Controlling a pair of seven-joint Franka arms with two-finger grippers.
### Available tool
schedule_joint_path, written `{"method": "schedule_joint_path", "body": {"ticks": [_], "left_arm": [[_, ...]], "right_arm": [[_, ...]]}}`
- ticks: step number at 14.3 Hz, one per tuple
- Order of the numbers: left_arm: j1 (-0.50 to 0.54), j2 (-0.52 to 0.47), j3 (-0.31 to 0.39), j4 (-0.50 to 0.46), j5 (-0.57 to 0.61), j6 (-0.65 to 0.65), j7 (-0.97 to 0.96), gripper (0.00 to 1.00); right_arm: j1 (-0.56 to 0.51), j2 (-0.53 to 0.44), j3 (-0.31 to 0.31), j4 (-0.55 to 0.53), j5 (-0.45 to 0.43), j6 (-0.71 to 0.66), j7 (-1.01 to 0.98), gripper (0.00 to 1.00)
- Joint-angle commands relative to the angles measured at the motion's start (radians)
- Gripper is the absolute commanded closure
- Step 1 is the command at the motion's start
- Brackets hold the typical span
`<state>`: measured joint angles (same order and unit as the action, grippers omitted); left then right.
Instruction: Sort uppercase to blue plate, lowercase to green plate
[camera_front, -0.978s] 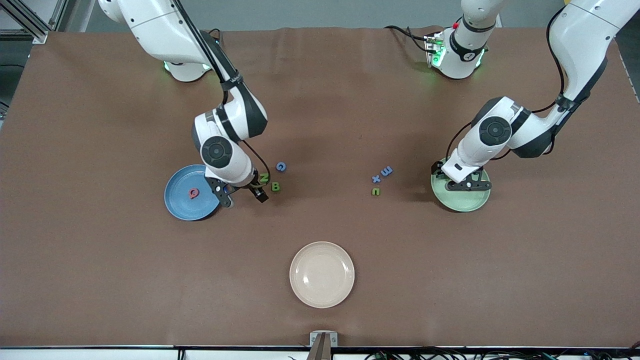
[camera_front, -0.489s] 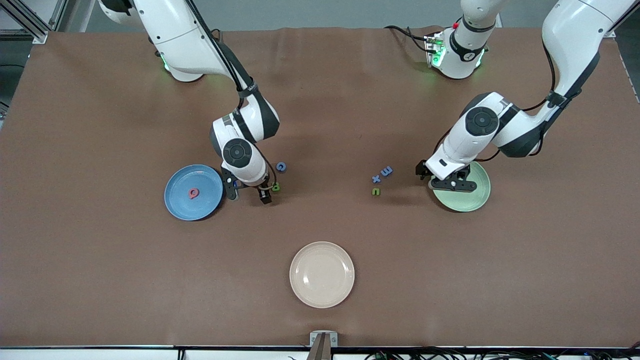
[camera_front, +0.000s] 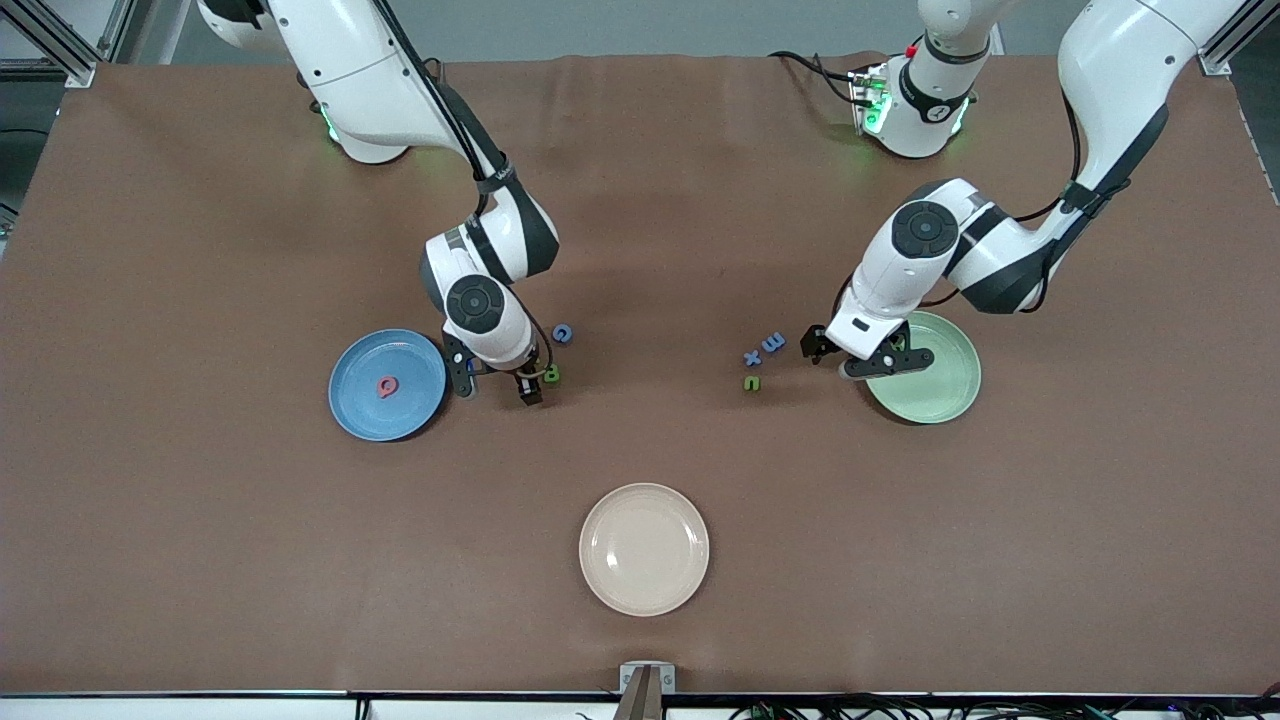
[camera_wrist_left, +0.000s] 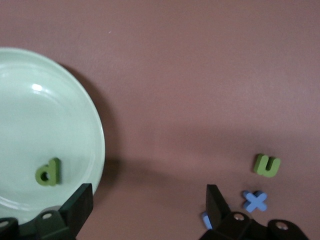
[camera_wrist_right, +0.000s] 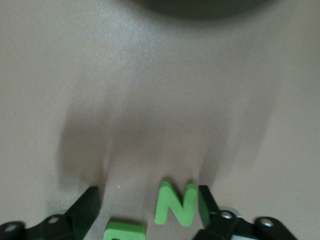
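right end effector spread around green n, green b crowding beside; left end effector open over green plate.

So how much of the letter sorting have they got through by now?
Two of eight look done: the red Q lies in the blue plate, the green p in the green plate. The right gripper has its fingers either side of the N; the left gripper is open beside the green plate. N, B, G, m, x and n remain.

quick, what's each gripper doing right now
left gripper: open, holding nothing, over the green plate's rim.
right gripper: open, jaws straddling the green N, not gripping it yet.
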<state>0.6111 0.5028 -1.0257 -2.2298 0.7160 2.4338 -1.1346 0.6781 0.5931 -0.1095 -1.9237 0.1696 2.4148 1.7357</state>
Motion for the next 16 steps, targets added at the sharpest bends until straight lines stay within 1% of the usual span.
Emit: {"method": "schedule_joint_path", "body": {"ticks": [1,3,7,10,13,14,15,16], "left_arm": [[-0.03,0.034,0.003,0.03,0.019,-0.01,-0.142,0.0],[-0.04,0.036,0.004,0.036,0.02,-0.01,-0.152,0.01],[-0.065,0.036,0.006,0.038,0.025,-0.01,-0.152,0.01],[-0.115,0.036,0.01,0.061,0.1,-0.007,-0.146,0.01],[-0.126,0.036,0.013,0.065,0.105,-0.01,-0.12,0.02],[-0.128,0.042,0.015,0.064,0.106,-0.01,-0.046,0.03],[-0.129,0.052,0.016,0.065,0.106,-0.01,0.079,0.05],[-0.129,0.057,0.016,0.065,0.105,-0.01,0.237,0.05]], "right_arm": [[0.032,-0.053,-0.006,-0.058,-0.015,-0.005,0.028,0.18],[0.034,-0.079,-0.006,-0.078,-0.015,-0.011,0.033,0.18],[0.035,-0.087,-0.006,-0.086,-0.015,-0.022,0.033,0.18],[0.043,-0.085,-0.006,-0.092,-0.015,-0.017,0.03,0.18],[0.043,-0.084,-0.006,-0.104,-0.019,0.006,0.03,0.2],[0.044,-0.082,-0.006,-0.104,-0.022,0.009,0.03,0.22],[0.044,-0.079,-0.006,-0.104,-0.022,0.015,0.03,0.22],[0.044,-0.078,-0.006,-0.106,-0.027,0.026,0.028,0.26]]}}
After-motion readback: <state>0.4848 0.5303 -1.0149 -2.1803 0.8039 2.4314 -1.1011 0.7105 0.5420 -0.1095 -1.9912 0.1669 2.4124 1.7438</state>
